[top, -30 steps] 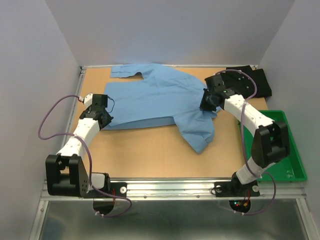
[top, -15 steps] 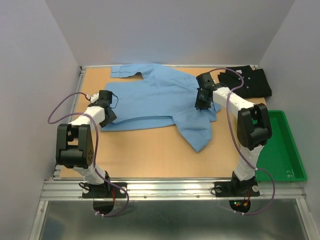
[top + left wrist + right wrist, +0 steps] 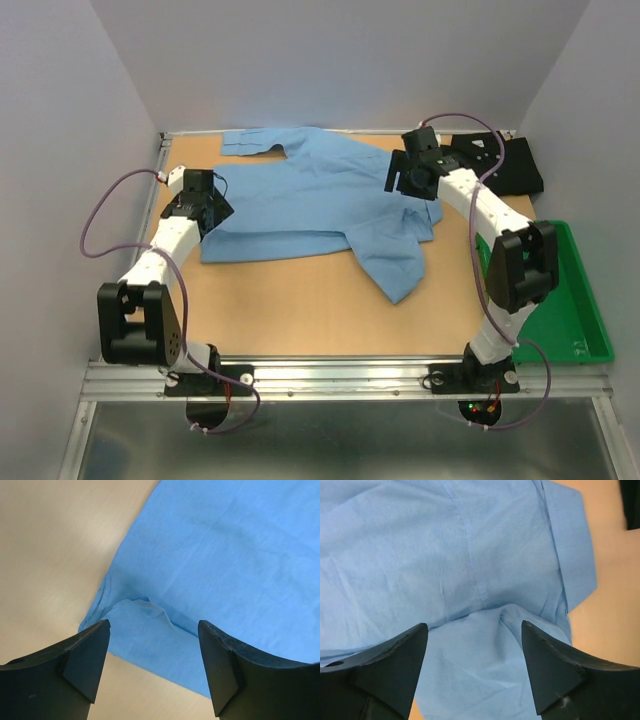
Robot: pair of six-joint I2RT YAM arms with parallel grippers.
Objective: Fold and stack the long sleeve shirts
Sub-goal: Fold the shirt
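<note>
The light blue shirt (image 3: 320, 200) lies spread on the table (image 3: 290, 305); both grippers gape wide, empty.
The left gripper (image 3: 207, 203) hangs over its left edge, the right gripper (image 3: 400, 180) over its right side; the black shirt (image 3: 505, 165) sits at the far right corner.

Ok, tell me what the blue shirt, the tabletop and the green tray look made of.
Blue shirt: thin matte woven cloth, maybe cotton; soft creases, stitched seams.
Tabletop: tan matte board, wood or fibreboard; faint grain.
Green tray: probably plastic; smooth, uniform colour, moulded rim.
</note>
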